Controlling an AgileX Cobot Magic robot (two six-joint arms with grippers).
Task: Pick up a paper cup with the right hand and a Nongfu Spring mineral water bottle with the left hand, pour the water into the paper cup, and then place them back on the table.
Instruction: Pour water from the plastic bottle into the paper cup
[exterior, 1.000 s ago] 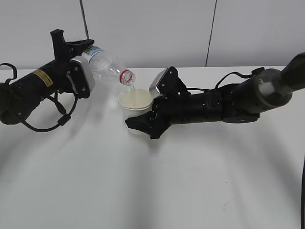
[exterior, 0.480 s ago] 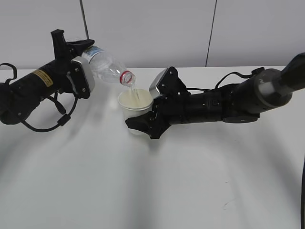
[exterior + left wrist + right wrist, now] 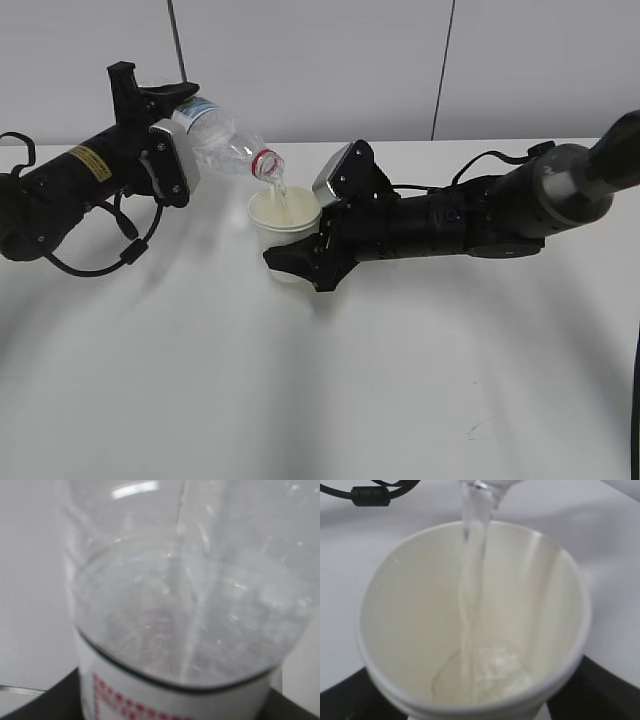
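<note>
Bottle (image 3: 222, 140) tilt over paper cup (image 3: 284, 222) unchanged across last second; stream persists, pool shallow, perhaps rising. Left tool (image 3: 152, 110) clamps bottle; right tool (image 3: 296, 262) clamps cup above bench (image 3: 330, 400).

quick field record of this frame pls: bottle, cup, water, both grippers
bottle: Nongfu Spring mineral water bottle tilted, mouth down over the cup, uncapped
cup: paper cup upright, lifted off the table
water: thin stream falling into the cup; shallow pool at the bottom, far from full
left hand: shut on the bottle's lower body
right hand: shut on the cup's lower part
stage: pouring under way, nothing set back down yet
</note>
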